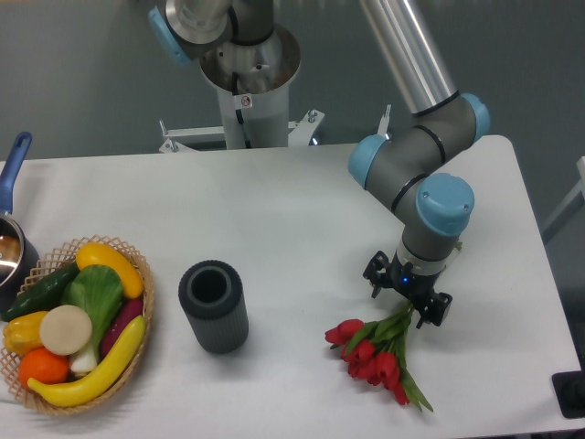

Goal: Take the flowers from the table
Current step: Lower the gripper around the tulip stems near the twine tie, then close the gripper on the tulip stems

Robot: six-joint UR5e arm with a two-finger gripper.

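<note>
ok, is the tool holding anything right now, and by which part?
Nothing held yet. The tool stands open over the stem end of the flowers, which lie on the table.

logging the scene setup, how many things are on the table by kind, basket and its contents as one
flower bunches: 1, the flowers
vases: 1, the dark ribbed vase
baskets: 1, the wicker basket of vegetables
pots: 1, the blue-handled pot at the left edge
total: 4

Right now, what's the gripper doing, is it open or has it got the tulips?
Gripper: open, fingers on either side of the stem end of the red tulips, which lie on the white table; not gripped yet.
</note>
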